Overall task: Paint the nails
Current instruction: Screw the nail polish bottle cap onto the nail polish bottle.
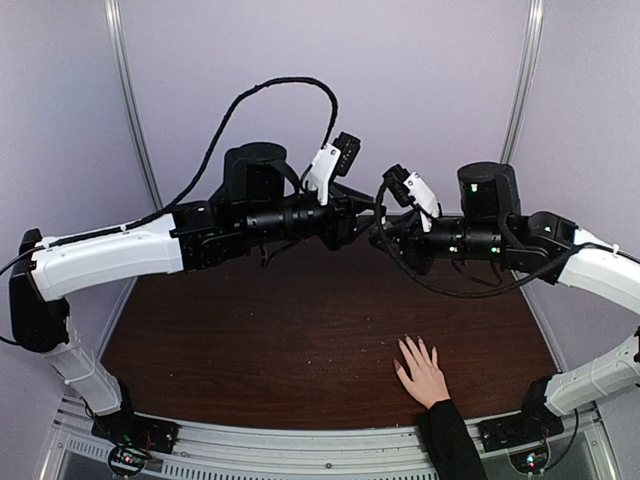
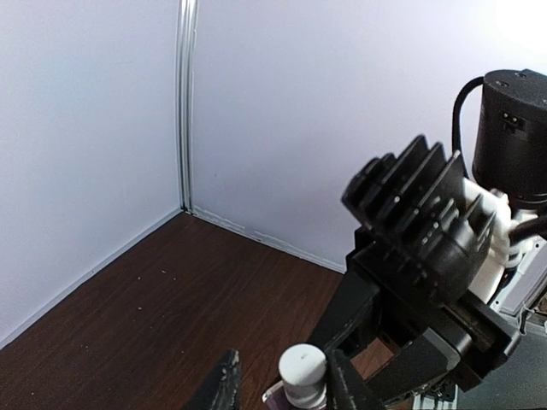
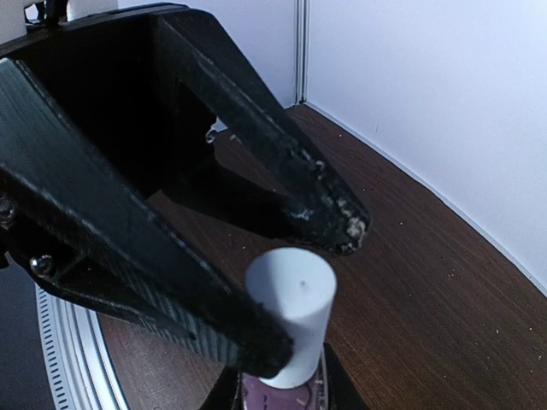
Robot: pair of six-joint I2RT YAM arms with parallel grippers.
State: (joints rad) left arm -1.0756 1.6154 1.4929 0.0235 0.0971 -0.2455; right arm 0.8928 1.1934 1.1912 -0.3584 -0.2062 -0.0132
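Observation:
A light-skinned hand (image 1: 425,372) in a black sleeve lies flat on the brown table (image 1: 260,330) at the near right, fingers spread; its nails are too small to make out. High above the table the two grippers meet. My right gripper (image 3: 282,397) is shut on a small bottle (image 3: 278,395) of purple polish with a white cap (image 3: 295,295). My left gripper (image 2: 284,360) stands open around that cap (image 2: 303,369). One of its fingers (image 2: 346,384) touches the cap; the other stands a little apart. In the top view the bottle is hidden between the left gripper (image 1: 362,220) and the right gripper (image 1: 386,238).
White walls close the table at the back and sides, with a metal strip (image 2: 184,102) in the far left corner. The right arm's finned wrist (image 2: 419,213) sits close in front of the left wrist camera. A cable loops above the left arm.

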